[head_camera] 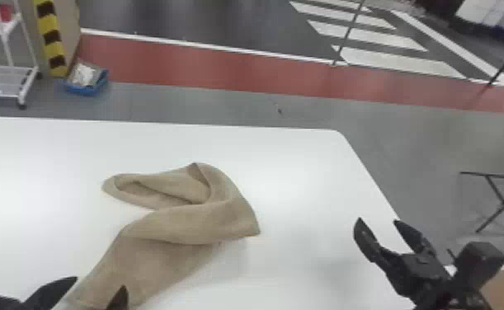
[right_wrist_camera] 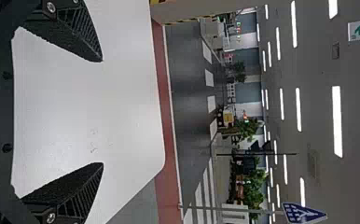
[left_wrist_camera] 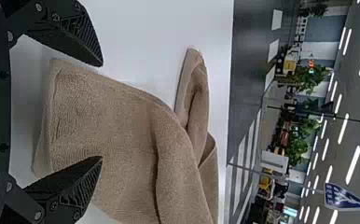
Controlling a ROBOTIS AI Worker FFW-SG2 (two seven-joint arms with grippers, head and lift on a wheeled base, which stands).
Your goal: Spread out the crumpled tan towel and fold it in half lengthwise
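Left end effector point(head_camera: 100, 282), spread wide, perhaps touches the towel point(head_camera: 189, 224); right end effector point(head_camera: 378, 220) gapes.

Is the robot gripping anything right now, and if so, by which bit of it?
Nothing is held: the left gripper stands open at the near end of the tan towel, and the right gripper is open too, away from it.

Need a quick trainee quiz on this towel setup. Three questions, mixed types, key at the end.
1. Multiple choice: which is nearer the tan towel?
a) left end effector
b) right end effector
c) both equally near
2. True or false: the right end effector is open, with nothing between its fingers.
3. Fill in: the towel lies rumpled on a white ____.

Key: 1 a; 2 true; 3 table.
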